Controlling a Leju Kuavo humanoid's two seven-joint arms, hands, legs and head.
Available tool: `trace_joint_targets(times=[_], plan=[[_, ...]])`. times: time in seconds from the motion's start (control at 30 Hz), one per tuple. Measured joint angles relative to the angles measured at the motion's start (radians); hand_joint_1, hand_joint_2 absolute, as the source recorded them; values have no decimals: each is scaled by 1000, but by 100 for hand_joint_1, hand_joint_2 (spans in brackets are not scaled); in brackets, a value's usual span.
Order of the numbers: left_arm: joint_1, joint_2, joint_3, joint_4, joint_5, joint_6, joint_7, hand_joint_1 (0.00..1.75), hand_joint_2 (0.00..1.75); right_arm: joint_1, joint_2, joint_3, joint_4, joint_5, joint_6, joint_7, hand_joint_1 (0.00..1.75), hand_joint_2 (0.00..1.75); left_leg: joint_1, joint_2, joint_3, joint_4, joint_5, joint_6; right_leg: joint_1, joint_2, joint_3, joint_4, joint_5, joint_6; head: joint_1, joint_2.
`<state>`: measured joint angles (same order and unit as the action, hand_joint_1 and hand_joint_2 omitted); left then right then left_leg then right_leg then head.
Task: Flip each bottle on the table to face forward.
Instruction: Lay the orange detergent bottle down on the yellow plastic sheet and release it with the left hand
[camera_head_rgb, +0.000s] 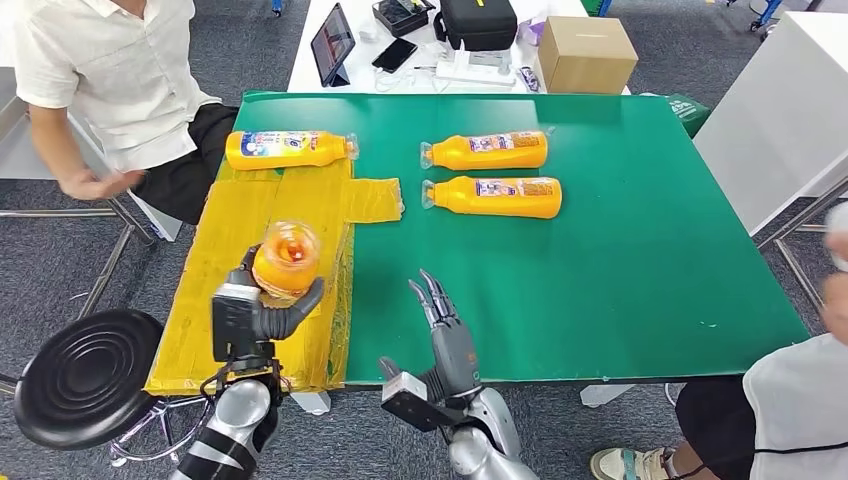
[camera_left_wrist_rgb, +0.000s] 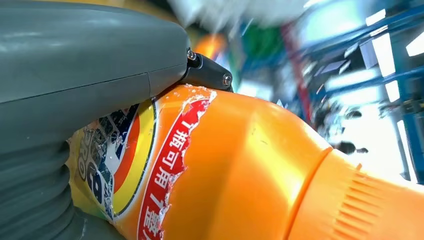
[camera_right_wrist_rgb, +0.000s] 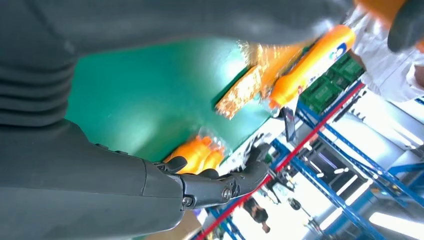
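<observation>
— Head view first: what is the left hand (camera_head_rgb: 262, 305) doing?
— It grips an orange bottle (camera_head_rgb: 285, 258), lifted above the yellow cardboard sheet (camera_head_rgb: 225, 250) at the left side of the green counter (camera_head_rgb: 620, 260). The bottle's end points toward the camera, fingers wrapped around its body.
— And the left wrist view?
— That same bottle (camera_left_wrist_rgb: 240, 165) sits close against the grey thumb, its red and blue label torn along one edge, the ribbed orange cap at the far side.
— The right hand (camera_head_rgb: 445, 330)?
— Holding nothing, fingers straight and slightly spread, hovering over the near edge of the counter. In the right wrist view its dark fingers (camera_right_wrist_rgb: 225, 185) reach out over the green surface.
— Other bottles?
— Three lie on their sides. One (camera_head_rgb: 288, 149) rests at the far end of the cardboard. Two more (camera_head_rgb: 487, 151) (camera_head_rgb: 495, 196) lie parallel on the green, just beside each other, caps to the left.
— Anyone near?
— A person in a white shirt (camera_head_rgb: 100, 70) sits at the far left; another (camera_head_rgb: 800, 400) at the near right corner.
</observation>
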<state>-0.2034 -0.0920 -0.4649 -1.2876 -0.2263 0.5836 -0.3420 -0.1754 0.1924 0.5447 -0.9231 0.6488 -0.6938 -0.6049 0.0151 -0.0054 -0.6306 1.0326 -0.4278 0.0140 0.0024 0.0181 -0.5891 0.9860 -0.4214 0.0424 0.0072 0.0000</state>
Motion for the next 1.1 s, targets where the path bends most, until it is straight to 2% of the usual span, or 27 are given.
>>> trace_joint_targets(times=[0.1,0.2,0.37,0.47,0.67,0.83,0.93,0.97,1.0,1.03,1.1], plan=[[-35,4,39,68,-306,86,87,175,175,42,6,-50,-45,63,-1,-7,0,0,0,0,0,0,0,0,0,0,0,0,0,0,0,0],[-79,5,87,160,-580,107,187,175,175,77,14,-75,-87,92,-2,-12,0,0,0,0,0,0,1,-1,0,0,0,0,0,0,0,0],[-129,8,127,269,-725,93,259,175,175,107,23,-91,-130,94,-2,-14,0,0,0,0,0,0,2,-1,0,0,-1,1,0,0,0,0],[-169,10,131,346,-832,26,322,175,175,112,23,-91,-144,70,-2,-10,0,0,0,0,0,0,2,-1,0,0,-1,1,0,0,0,0],[-289,9,115,548,-989,-194,391,175,175,111,23,-68,-151,17,2,3,0,0,0,0,0,0,3,-1,0,0,-1,2,1,0,0,0],[-392,3,86,682,-1038,-301,416,175,175,100,23,-45,-146,-9,7,2,0,0,0,-1,0,0,3,-1,0,-1,0,2,1,0,0,0],[-432,-1,73,734,-1045,-324,420,170,175,91,23,-39,-138,-16,7,1,0,0,0,-1,0,0,3,-1,0,-2,0,2,1,0,0,0],[-440,-1,71,746,-1045,-326,421,164,175,89,23,-38,-136,-17,7,0,0,0,0,-2,0,0,4,-1,0,-2,0,3,1,0,0,0],[-446,-2,69,755,-1046,-329,421,145,175,88,23,-38,-134,-17,7,0,0,0,0,-2,0,0,4,-1,0,-2,0,3,1,0,0,0],[-452,-3,68,763,-1047,-334,421,115,175,87,23,-38,-132,-19,7,0,0,0,0,-2,0,0,4,-1,0,-2,0,3,1,0,0,0],[-465,-5,65,779,-1049,-353,422,39,175,85,23,-37,-127,-23,6,-2,0,0,0,-3,0,0,4,-1,0,-3,0,3,1,0,0,0]])
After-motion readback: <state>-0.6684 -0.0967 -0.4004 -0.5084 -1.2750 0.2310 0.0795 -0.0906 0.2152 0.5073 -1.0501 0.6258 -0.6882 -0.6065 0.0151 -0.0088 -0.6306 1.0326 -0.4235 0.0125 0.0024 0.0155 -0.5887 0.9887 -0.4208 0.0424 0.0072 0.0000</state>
